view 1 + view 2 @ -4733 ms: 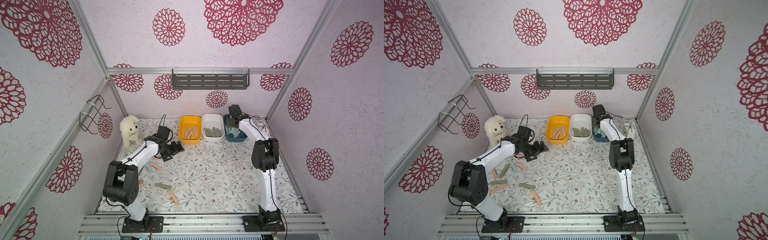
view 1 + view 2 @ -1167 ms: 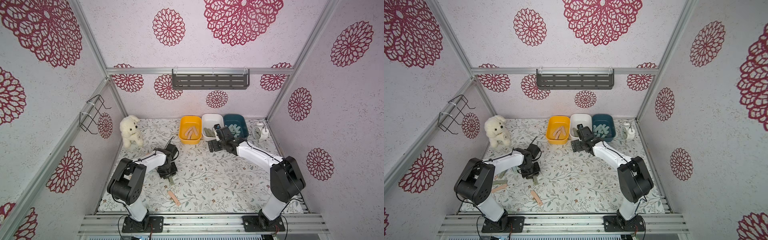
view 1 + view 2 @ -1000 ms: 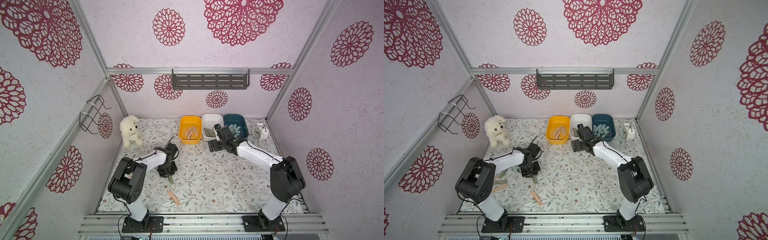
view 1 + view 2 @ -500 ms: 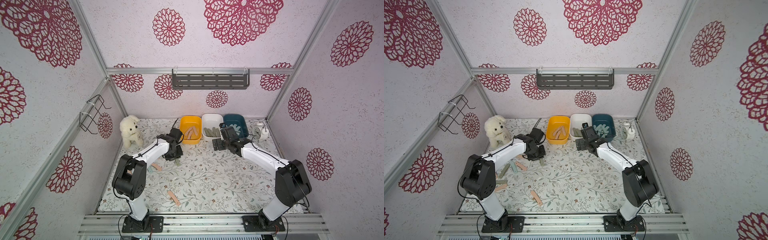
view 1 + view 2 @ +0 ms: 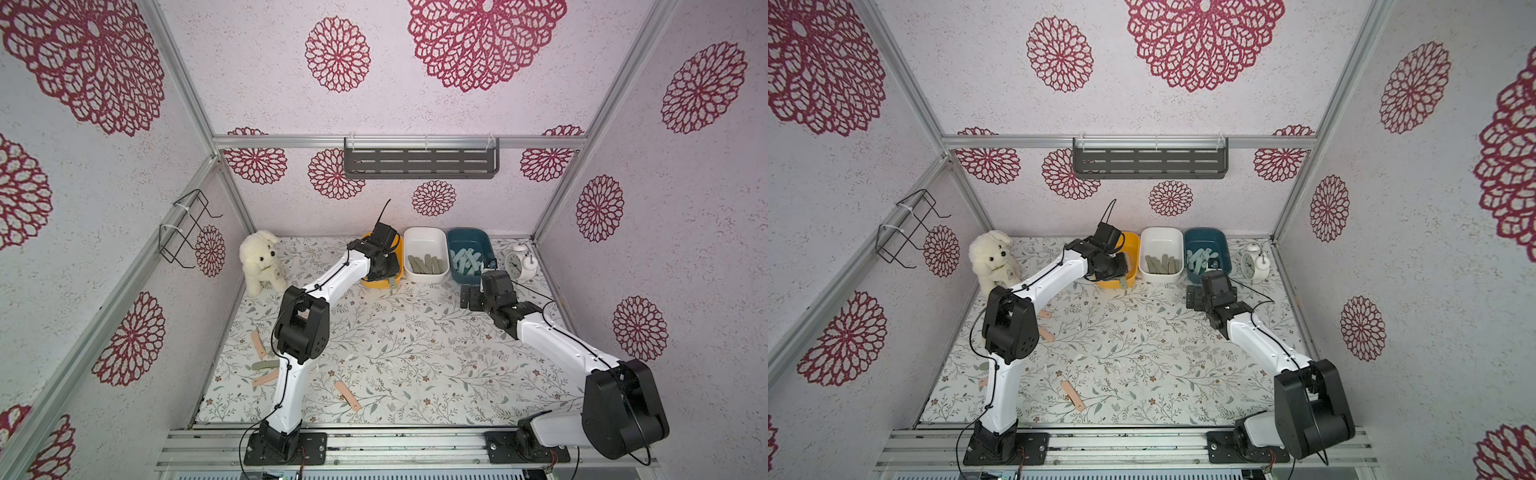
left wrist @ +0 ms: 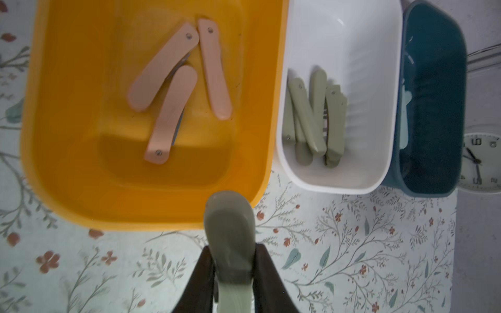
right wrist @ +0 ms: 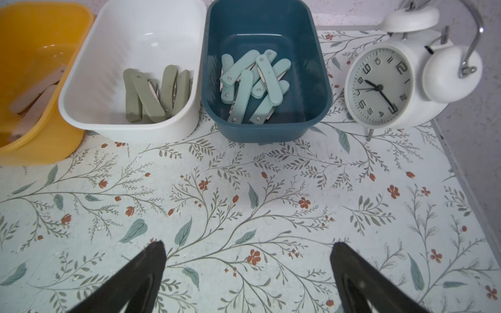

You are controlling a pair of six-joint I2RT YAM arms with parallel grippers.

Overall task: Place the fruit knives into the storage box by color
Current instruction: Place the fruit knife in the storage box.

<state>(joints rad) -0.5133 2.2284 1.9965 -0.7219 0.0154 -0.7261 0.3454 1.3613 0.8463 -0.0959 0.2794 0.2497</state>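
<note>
Below, floral mat point(image 5: 415, 332) (scuffed, perhaps), rosette-patterned walls point(image 5: 395, 112), grey shelf point(image 5: 419, 163).

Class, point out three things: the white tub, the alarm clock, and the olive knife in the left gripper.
white tub point(image 7: 130, 131), right wrist view, on its near outer wall.
alarm clock point(image 7: 378, 87), right wrist view, centre of its dial.
olive knife point(image 6: 229, 233), left wrist view, on its rounded free end.

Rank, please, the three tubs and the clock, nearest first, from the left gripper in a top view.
1. Yellow tub, at the left gripper.
2. White tub, mid-row.
3. Dark teal tub, row's end.
4. Clock, beyond the tubs.
</note>
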